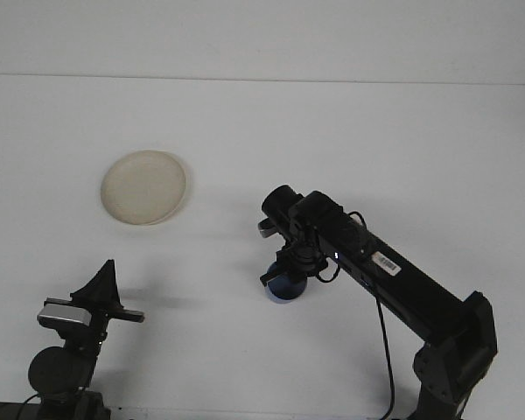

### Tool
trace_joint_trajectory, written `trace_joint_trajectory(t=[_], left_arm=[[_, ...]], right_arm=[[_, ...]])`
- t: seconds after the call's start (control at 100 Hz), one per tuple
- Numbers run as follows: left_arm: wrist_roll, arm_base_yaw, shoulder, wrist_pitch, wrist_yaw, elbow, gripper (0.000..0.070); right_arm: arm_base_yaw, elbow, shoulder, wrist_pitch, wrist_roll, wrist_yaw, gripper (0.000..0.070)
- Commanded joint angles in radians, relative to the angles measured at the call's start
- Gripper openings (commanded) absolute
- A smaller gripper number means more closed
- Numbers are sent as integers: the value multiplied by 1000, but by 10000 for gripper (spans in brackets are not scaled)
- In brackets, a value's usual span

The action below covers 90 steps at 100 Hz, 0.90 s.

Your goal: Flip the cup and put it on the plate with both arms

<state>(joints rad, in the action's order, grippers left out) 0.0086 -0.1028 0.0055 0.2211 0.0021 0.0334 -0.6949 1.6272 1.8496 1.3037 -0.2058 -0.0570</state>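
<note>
A small blue cup (284, 289) stands on the white table right of centre. My right gripper (283, 276) reaches down over it from the right, open, with a dark finger (268, 279) showing at the cup's left side. The arm hides the cup's top and the other finger. A round cream plate (144, 187) lies flat at the upper left, bare, well apart from the cup. My left gripper (108, 278) points upward near the bottom left corner, far from both the cup and the plate, holding nothing that I can see.
The right arm (402, 284) slants from the bottom right corner across the table toward the centre, a cable hanging beneath it. The table's far edge (262, 80) meets a pale wall.
</note>
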Motion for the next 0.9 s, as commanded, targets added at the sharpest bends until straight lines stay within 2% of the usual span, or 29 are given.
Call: trace_joint_trajectory(t=[0.0,0.1,0.22,0.33,0.4,0.71,0.89], left_arm=[[-1,0,-2,11,-3,-18,12],[-1,0,-2,11,-3,-18,12],[-1,0,-2,11,-3,-18,12],[-1,0,-2,11,-3,-18,12],[-1,0,-2,11,-2,-18,12],[-1,0,-2,11,-3,-18,12],[-1,0,-2,11,-3,-18,12]], right_arm=[[-12,24,20,-2,11,-3,122],[-11,24,19,5,11,-3,254],[-3,24,17,18,11,-6,331],[5,27,16,23,12,-6,454],[13,46,16,52,12,-6,496],[45,133,-59,65,48,-5,498],[116,133,-158,66,94,40,497]])
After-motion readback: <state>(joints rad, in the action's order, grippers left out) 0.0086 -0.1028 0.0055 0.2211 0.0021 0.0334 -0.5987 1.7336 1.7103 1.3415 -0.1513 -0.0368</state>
